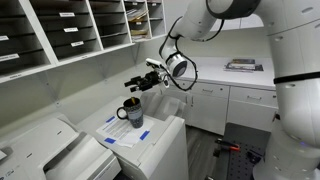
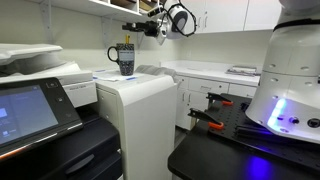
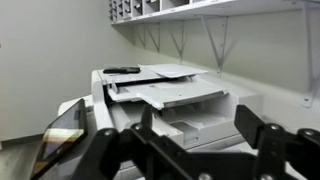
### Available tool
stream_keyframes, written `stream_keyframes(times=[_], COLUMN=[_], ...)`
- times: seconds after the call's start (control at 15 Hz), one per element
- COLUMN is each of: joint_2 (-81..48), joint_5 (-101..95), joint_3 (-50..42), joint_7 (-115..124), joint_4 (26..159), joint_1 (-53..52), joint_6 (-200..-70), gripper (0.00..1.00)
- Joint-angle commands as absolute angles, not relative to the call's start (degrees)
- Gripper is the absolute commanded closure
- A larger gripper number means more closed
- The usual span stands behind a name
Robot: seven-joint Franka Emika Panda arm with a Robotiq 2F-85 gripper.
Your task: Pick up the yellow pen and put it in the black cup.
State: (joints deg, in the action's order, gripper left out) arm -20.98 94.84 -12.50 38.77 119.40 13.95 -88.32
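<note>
The black cup (image 1: pixel 132 113) has a handle and stands on papers on top of a white cabinet; it also shows in an exterior view (image 2: pixel 125 60). A short yellowish tip (image 2: pixel 127 43) sticks up from the cup's mouth; it looks like the yellow pen, but it is too small to be sure. My gripper (image 1: pixel 136 84) hangs a little above the cup, also seen in an exterior view (image 2: pixel 134 27). In the wrist view the gripper (image 3: pixel 203 140) is open, with nothing between the dark fingers. The cup is out of the wrist view.
A large office printer (image 3: pixel 170 95) stands beside the cabinet (image 2: pixel 140 110). Papers (image 1: pixel 122 133) lie under the cup. Wall shelves of mail slots (image 1: pixel 70 30) hang above. A counter (image 1: pixel 235 75) carries a book. Red-handled tools (image 2: pixel 205 118) lie on the robot's base table.
</note>
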Motion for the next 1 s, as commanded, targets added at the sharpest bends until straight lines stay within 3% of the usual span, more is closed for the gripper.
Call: stream_keyframes(times=[0.0, 0.4, 0.93], joint_2=[-20.57, -18.6, -10.04], joint_5=[94.25, 90.76, 70.16], joint_3=[-12.63, -13.2, -13.73], joint_7=[40.0, 42.35, 51.95], joint_4=[119.4, 119.29, 118.34], joint_1=[13.38, 12.54, 10.32], joint_6=[-89.35, -90.86, -102.01], gripper=[0.0, 0.0, 0.0])
